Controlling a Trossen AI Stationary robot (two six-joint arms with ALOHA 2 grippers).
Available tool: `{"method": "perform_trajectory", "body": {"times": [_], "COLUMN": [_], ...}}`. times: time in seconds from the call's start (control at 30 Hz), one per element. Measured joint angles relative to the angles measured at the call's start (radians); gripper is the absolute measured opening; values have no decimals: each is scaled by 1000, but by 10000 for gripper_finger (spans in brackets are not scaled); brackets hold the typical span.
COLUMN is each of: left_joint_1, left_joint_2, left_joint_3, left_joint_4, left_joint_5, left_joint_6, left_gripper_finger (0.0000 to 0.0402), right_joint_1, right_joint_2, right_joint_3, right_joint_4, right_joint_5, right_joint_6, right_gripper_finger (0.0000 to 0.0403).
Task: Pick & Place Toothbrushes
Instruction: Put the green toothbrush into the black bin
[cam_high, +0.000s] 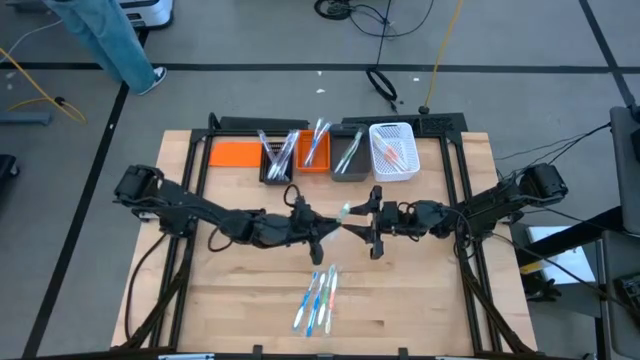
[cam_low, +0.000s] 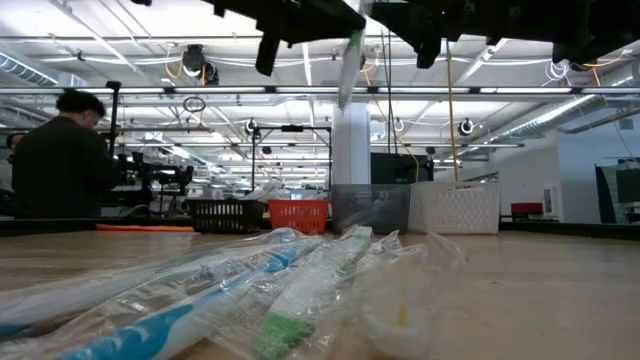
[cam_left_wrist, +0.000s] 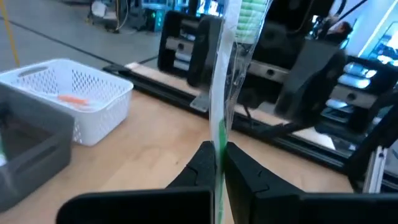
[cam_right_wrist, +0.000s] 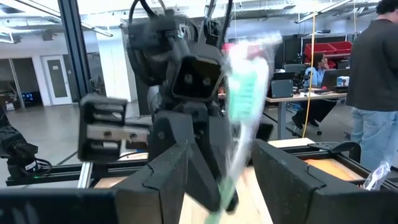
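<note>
My left gripper (cam_high: 328, 228) (cam_left_wrist: 219, 158) is above the table's middle, shut on a green and white toothbrush (cam_left_wrist: 225, 74) in a clear wrapper. The brush shows high in the low view (cam_low: 350, 65). My right gripper (cam_high: 358, 222) (cam_right_wrist: 221, 168) faces it, open. Its fingers stand on either side of the brush's green bristle end (cam_right_wrist: 245, 93), and I see no touch. Several more wrapped toothbrushes (cam_high: 318, 295) (cam_low: 250, 300) lie flat on the table nearer the front edge. My left gripper pinches the wrapped toothbrush between its two fingers (cam_left_wrist: 245, 168), on the handle (cam_left_wrist: 219, 140) well below the bristle head (cam_left_wrist: 252, 15). The brush is lifted clear of the table. It sticks out past the fingertips toward my right gripper.
A row of bins stands at the far edge: a flat orange tray (cam_high: 235, 153), a dark bin (cam_high: 280, 160) with brushes, an orange bin (cam_high: 315, 150), a grey bin (cam_high: 350, 155) and a white basket (cam_high: 393, 150) (cam_left_wrist: 68, 93). People are in the room beyond (cam_low: 60, 150).
</note>
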Motion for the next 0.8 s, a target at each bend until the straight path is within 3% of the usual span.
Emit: {"method": "perform_trajectory", "body": {"times": [0.2,0.43,0.8], "left_joint_1": [23,31,32], "left_joint_2": [60,66,60], "left_joint_3": [5,6,6], "left_joint_4": [92,94,85], "left_joint_5": [61,69,82], "left_joint_6": [16,30,65], "left_gripper_finger": [8,4,64], "right_joint_1": [0,-1,-10], "right_joint_2": [0,0,0], "right_joint_3": [0,0,0], "right_joint_4": [-18,-46,-69], "right_joint_5": [5,9,3], "right_joint_6": [-6,-51,-85], "right_gripper_finger": [138,15,9]}}
